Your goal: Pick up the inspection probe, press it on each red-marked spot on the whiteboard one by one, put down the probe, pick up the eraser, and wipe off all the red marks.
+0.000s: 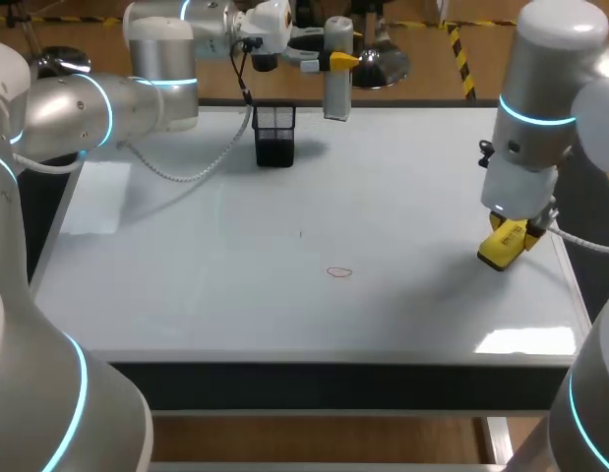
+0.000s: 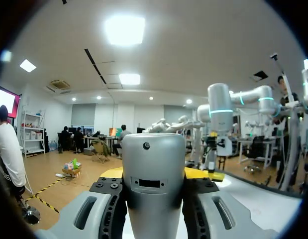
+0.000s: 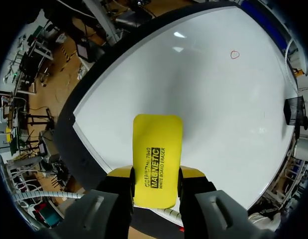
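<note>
Yellow eraser (image 3: 157, 144) sits clamped between the two fingers of the right gripper (image 3: 156, 175), held low by the right edge of the whiteboard (image 1: 186, 285), apparently poised for wiping. Whether it touches the board cannot be told. Both fingers press the eraser's long sides, closed only as far as its width allows. One small red mark (image 1: 338, 272) shows near the board's middle, well apart from the eraser. At the far side, the left gripper (image 2: 154, 174) squeezes the grey probe (image 2: 154, 149) from both sides, raised above the far edge near the black mesh holder (image 1: 274, 134), seemingly parked clear to give the wiping arm room. By this layout the probe is not yet put down, though the eraser is already in hand.
</note>
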Robot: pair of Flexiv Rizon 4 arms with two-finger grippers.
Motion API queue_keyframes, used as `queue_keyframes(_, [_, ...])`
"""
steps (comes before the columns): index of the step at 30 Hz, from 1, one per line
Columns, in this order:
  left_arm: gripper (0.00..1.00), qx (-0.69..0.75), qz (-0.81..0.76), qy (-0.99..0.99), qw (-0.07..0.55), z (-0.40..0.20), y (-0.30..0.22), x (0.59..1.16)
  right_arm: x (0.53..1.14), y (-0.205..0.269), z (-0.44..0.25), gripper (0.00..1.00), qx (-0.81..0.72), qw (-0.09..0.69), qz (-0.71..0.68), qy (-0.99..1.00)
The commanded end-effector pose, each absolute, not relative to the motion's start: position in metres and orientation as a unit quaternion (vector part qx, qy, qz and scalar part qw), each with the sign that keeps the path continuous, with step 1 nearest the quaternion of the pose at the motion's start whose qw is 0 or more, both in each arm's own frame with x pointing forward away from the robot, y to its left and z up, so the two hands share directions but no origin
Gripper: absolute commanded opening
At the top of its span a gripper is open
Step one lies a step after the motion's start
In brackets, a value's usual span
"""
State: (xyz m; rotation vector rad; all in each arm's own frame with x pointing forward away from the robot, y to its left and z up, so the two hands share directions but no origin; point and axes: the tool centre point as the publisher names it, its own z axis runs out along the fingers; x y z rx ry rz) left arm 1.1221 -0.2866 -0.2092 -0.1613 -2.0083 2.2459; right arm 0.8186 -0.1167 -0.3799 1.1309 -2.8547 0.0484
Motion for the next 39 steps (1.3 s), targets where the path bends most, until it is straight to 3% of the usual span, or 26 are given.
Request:
queue_keyframes(1, [0.00,-0.054,0.742,-0.665,0.064,-0.208,-0.287,1.123,0.814,-0.120,-0.377,0.00,0.370,0.023,0.013,-0.929])
queue_keyframes(23, [0.00,-0.054,0.742,-0.665,0.064,-0.208,-0.287,1.123,0.814,-0.120,-0.377,0.00,0.370,0.023,0.013,-0.929])
queue_keyframes(39, [0.00,-0.085,0.740,-0.666,0.043,-0.197,-0.276,1.027,0.814,-0.120,-0.377,0.00,0.370,0.023,0.013,-0.929])
